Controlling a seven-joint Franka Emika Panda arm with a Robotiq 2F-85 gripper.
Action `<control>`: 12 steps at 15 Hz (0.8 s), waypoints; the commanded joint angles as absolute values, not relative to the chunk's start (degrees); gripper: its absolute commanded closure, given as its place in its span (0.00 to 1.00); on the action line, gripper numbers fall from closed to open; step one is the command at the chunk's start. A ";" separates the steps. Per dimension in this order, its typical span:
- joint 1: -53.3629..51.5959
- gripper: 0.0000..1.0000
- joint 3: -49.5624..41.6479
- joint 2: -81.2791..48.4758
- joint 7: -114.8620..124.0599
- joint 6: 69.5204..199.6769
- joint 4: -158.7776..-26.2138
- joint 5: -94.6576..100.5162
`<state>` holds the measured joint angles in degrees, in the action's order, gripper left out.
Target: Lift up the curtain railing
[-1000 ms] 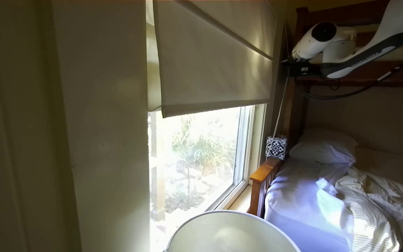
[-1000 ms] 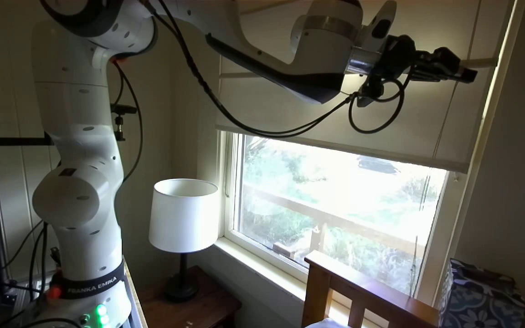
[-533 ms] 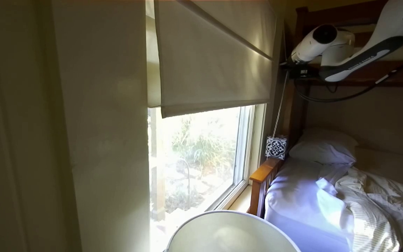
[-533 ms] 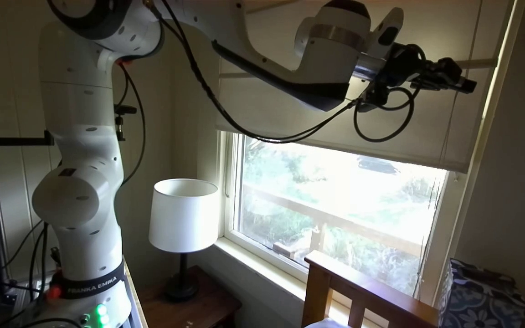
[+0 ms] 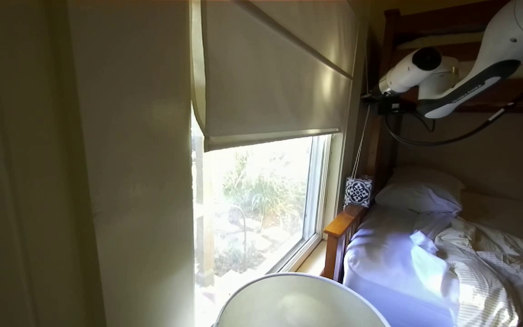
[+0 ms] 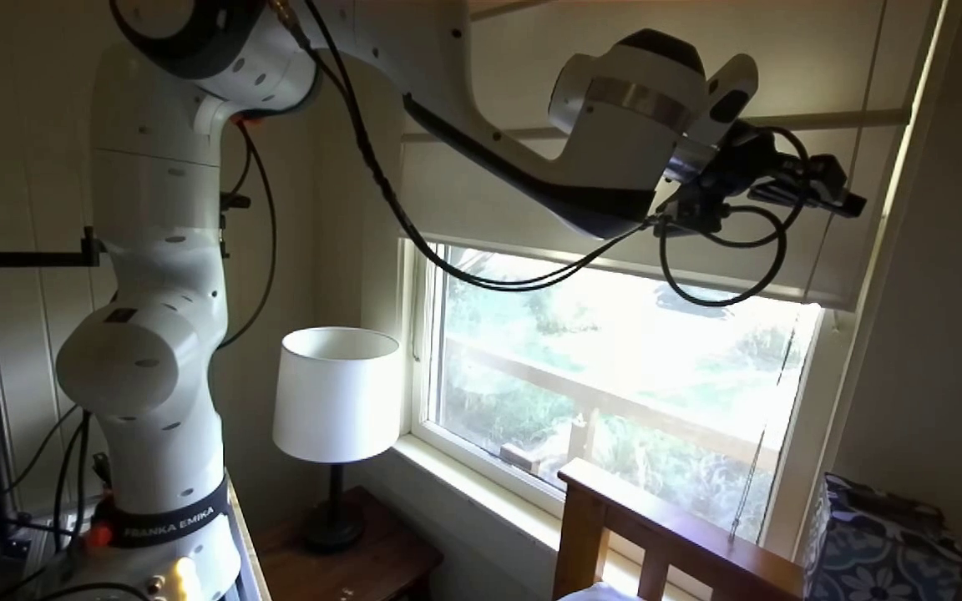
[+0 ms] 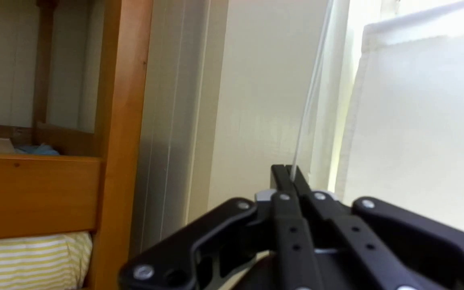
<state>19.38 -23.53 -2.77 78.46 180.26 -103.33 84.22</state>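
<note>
The Robotiq gripper point(image 7: 291, 174) pinches a white pull cord point(image 7: 305, 112), jaws together — near the part-drawn cream fabric window blind point(image 5: 279, 95).

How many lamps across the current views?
1: a white drum-shaded table lamp, on a reddish-brown wooden table beside a cream-framed glass window. In an exterior view only part of its shade shows; others could be hidden out of frame.

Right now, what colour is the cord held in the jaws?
White; the cord shows best in the wrist view, against the pale panel.
</note>
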 commanded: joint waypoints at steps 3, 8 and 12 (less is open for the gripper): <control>20.42 1.00 -24.70 -4.82 76.37 183.62 -110.34 84.84; 19.54 0.98 -24.56 -3.25 76.17 183.18 -103.53 84.72; 19.14 1.00 -24.46 -0.95 75.75 183.16 -102.13 85.50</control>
<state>19.53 -24.72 -3.09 75.94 183.33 -102.98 84.66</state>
